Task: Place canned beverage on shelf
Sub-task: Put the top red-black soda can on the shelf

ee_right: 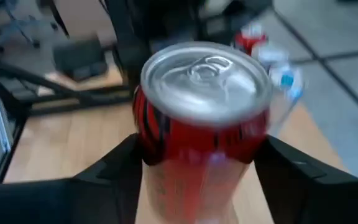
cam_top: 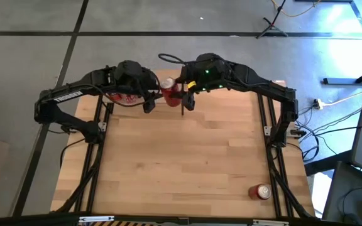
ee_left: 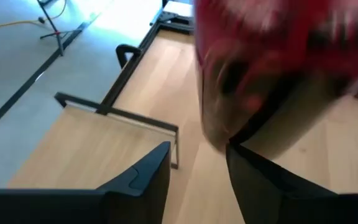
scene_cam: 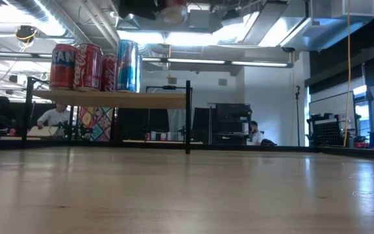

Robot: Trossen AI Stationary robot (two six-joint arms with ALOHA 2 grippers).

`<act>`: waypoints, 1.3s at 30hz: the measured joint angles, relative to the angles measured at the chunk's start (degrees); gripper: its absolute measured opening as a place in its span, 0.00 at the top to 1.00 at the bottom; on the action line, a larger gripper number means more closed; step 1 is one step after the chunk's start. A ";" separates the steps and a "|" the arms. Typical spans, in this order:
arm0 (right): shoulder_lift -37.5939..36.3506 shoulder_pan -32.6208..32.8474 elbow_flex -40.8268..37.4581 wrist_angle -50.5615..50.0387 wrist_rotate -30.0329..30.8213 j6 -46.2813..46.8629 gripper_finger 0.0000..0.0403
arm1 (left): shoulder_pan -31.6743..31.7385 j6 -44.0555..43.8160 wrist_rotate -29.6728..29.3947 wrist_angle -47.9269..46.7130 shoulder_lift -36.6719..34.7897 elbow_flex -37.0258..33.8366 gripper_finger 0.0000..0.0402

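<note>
A red can with a silver top sits between the fingers of my right gripper, high above the table's far middle; it also shows in the high view. My left gripper has closed part way just to the can's left, and in its wrist view the blurred can fills the space past its fingers; I cannot tell whether it touches. The shelf, a light-wood board on thin black posts at the far left, carries several cans standing on their bases. My right gripper pinches the can's red side wall between its two fingers, one on each side of the body below the silver top. The can is lifted clear of table and shelf, about upright, its top toward the wrist camera.
Another red can stands on the tabletop near the front right corner. Black frame rails run along both sides of the table. The shelf's corner post stands at the far middle. People sit in the room behind.
</note>
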 joint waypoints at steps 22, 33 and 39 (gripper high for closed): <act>7.65 -7.76 0.06 2.83 1.94 -9.85 0.59 | -0.04 -2.20 -6.94 -5.88 -15.53 1.66 0.62; 13.09 -11.83 0.00 5.13 -1.00 -10.28 0.86 | -0.04 -5.35 -6.98 -6.03 -18.90 1.66 0.62; 13.41 -12.82 0.08 7.18 7.79 -10.69 0.81 | -0.04 -4.94 -6.98 -6.15 -18.19 1.66 0.62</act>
